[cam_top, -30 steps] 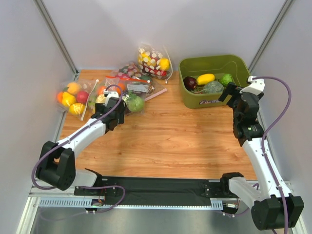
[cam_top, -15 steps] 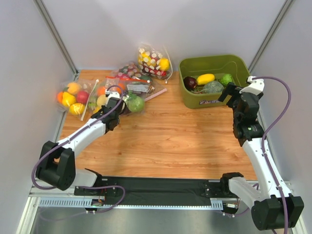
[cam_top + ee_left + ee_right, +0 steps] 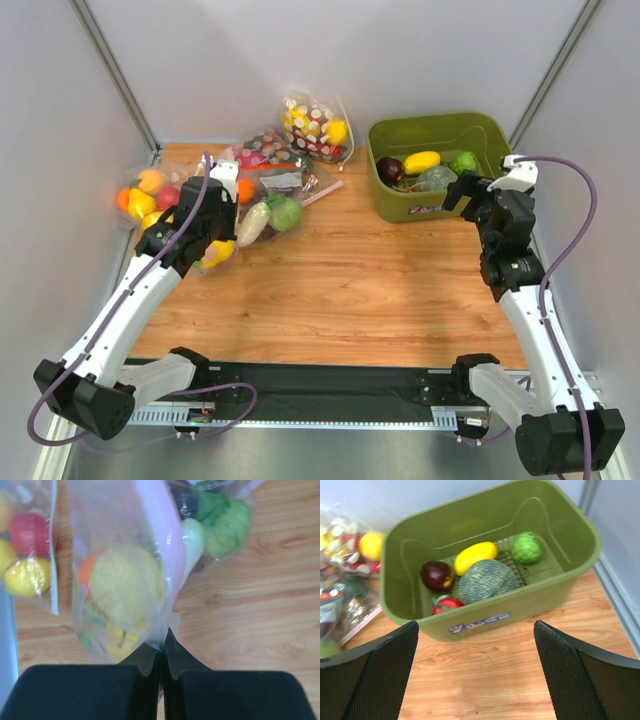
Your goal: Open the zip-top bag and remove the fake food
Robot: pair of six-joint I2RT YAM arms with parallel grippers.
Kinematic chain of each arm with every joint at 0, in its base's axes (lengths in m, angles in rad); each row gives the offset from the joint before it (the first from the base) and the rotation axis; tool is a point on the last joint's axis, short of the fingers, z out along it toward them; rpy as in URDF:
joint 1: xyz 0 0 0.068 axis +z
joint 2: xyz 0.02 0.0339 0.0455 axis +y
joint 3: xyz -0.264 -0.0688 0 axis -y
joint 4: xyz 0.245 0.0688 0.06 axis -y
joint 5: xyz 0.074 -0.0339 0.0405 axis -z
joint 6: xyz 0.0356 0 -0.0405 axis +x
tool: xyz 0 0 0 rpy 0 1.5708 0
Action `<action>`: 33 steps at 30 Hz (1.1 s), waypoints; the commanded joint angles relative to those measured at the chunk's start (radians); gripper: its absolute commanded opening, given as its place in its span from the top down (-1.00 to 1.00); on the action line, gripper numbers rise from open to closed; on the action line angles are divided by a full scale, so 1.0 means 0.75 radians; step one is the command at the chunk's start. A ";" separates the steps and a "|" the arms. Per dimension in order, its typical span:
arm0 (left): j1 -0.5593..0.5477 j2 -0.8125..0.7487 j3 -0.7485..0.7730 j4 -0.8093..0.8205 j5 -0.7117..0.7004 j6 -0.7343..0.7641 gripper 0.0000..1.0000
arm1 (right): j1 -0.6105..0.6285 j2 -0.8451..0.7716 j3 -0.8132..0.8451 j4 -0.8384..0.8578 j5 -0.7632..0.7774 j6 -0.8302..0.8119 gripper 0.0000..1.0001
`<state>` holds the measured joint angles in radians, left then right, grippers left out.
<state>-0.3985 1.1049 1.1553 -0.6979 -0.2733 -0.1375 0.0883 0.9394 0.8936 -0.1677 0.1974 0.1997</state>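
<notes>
Left wrist, lower centre: clamps the zip-top bag (image 3: 110, 530) with the left hand (image 3: 161, 650) (fake food (image 3: 125, 587) inside, yellow and orange); holds the right hand (image 3: 476, 630) apart before the green bin (image 3: 530, 602).

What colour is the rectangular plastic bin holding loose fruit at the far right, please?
Olive green; the plastic bin shows best in the right wrist view.

Nothing can be read for certain. The only print is a small white-and-blue sticker (image 3: 485, 621) on the outer front wall of the green bin (image 3: 560, 587), straight ahead of the right gripper (image 3: 475, 625). Its lettering is too small and blurred to make out.
</notes>
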 commanded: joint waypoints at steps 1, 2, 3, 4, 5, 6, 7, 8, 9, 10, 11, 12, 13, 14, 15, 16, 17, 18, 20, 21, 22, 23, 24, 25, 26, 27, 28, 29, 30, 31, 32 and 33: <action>-0.013 -0.066 0.069 -0.098 0.343 0.152 1.00 | -0.001 -0.044 0.062 0.035 -0.228 -0.049 -0.96; -0.011 -0.074 0.079 -0.104 0.437 0.181 1.00 | -0.001 -0.046 0.058 0.041 -0.295 -0.056 -0.95; -0.013 -0.080 0.110 -0.119 0.477 0.210 1.00 | 0.005 -0.048 0.060 0.052 -0.391 -0.064 -0.94; -0.013 -0.080 0.130 -0.161 0.517 0.232 1.00 | 0.007 -0.048 0.062 0.066 -0.431 -0.068 -0.94; -0.013 -0.080 0.151 -0.184 0.562 0.271 1.00 | 0.013 -0.042 0.070 0.070 -0.473 -0.076 -0.94; -0.013 -0.082 0.190 -0.206 0.642 0.290 1.00 | 0.029 -0.038 0.075 0.072 -0.514 -0.086 -0.94; -0.013 -0.082 0.206 -0.241 0.681 0.306 1.00 | 0.040 -0.025 0.081 0.074 -0.600 -0.117 -0.93; -0.013 -0.080 0.222 -0.260 0.720 0.322 1.00 | 0.056 -0.021 0.087 0.074 -0.639 -0.129 -0.93; -0.013 -0.076 0.255 -0.278 0.801 0.355 1.00 | 0.099 -0.015 0.099 0.076 -0.666 -0.143 -0.93; -0.013 -0.072 0.272 -0.311 0.847 0.369 1.00 | 0.129 -0.011 0.103 0.074 -0.705 -0.186 -0.93; -0.013 -0.074 0.286 -0.319 0.890 0.382 1.00 | 0.160 -0.009 0.107 0.072 -0.719 -0.213 -0.93; -0.013 -0.078 0.310 -0.327 0.959 0.390 1.00 | 0.219 -0.005 0.119 0.068 -0.744 -0.235 -0.93; -0.013 -0.084 0.319 -0.331 0.996 0.394 1.00 | 0.246 -0.003 0.128 0.056 -0.770 -0.254 -0.93; -0.013 -0.093 0.325 -0.329 1.071 0.398 1.00 | 0.285 0.001 0.136 0.050 -0.803 -0.260 -0.94; -0.015 -0.097 0.337 -0.331 1.109 0.400 1.00 | 0.305 0.003 0.152 0.048 -0.834 -0.299 -0.94; -0.013 -0.105 0.341 -0.331 1.141 0.408 1.00 | 0.324 0.005 0.164 0.035 -0.887 -0.311 -0.94; -0.015 -0.107 0.343 -0.325 1.166 0.410 1.00 | 0.342 0.005 0.175 0.029 -0.905 -0.329 -0.95; -0.015 -0.107 0.347 -0.325 1.205 0.412 1.00 | 0.373 -0.001 0.185 0.025 -0.922 -0.340 -0.95; -0.015 -0.091 0.351 -0.319 1.242 0.410 1.00 | 0.406 -0.005 0.212 0.017 -0.963 -0.360 -0.95; -0.015 -0.078 0.356 -0.319 1.311 0.414 1.00 | 0.438 -0.007 0.220 0.017 -0.973 -0.389 -0.96; -0.013 -0.042 0.360 -0.323 1.352 0.414 1.00 | 0.455 -0.003 0.228 0.025 -0.993 -0.401 -0.96; -0.017 -0.019 0.362 -0.327 1.399 0.427 1.00 | 0.473 0.001 0.230 0.035 -1.008 -0.415 -0.96; -0.025 0.003 0.376 -0.337 1.474 0.439 1.00 | 0.508 0.013 0.230 0.050 -1.024 -0.436 -0.96; -0.035 0.056 0.386 -0.364 1.487 0.453 1.00 | 0.524 0.022 0.230 0.080 -1.048 -0.444 -0.96; -0.066 0.083 0.400 -0.382 1.501 0.490 1.00 | 0.543 0.036 0.242 0.084 -1.055 -0.456 -0.95; -0.078 0.108 0.429 -0.405 1.500 0.506 1.00 | 0.587 0.062 0.250 0.084 -1.053 -0.493 -0.95; -0.092 0.148 0.443 -0.446 1.502 0.521 1.00 | 0.618 0.077 0.259 0.076 -1.028 -0.518 -0.95; -0.115 0.165 0.456 -0.464 1.506 0.537 1.00 | 0.653 0.087 0.269 0.070 -1.000 -0.544 -0.95; -0.123 0.181 0.468 -0.483 1.522 0.568 1.00 | 0.724 0.107 0.275 0.062 -0.967 -0.579 -0.95; -0.127 0.198 0.468 -0.505 1.528 0.578 1.00 | 0.761 0.118 0.279 0.038 -0.918 -0.632 -0.95; -0.135 0.206 0.470 -0.517 1.534 0.594 1.00 | 0.790 0.130 0.285 0.025 -0.912 -0.653 -0.95; -0.136 0.214 0.468 -0.528 1.551 0.615 1.00 | 0.835 0.152 0.289 0.015 -0.918 -0.661 -0.95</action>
<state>-0.4889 1.2705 1.4563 -1.0515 0.7959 0.2356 0.6460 1.0298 1.0672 -0.1406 -0.5213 -0.1947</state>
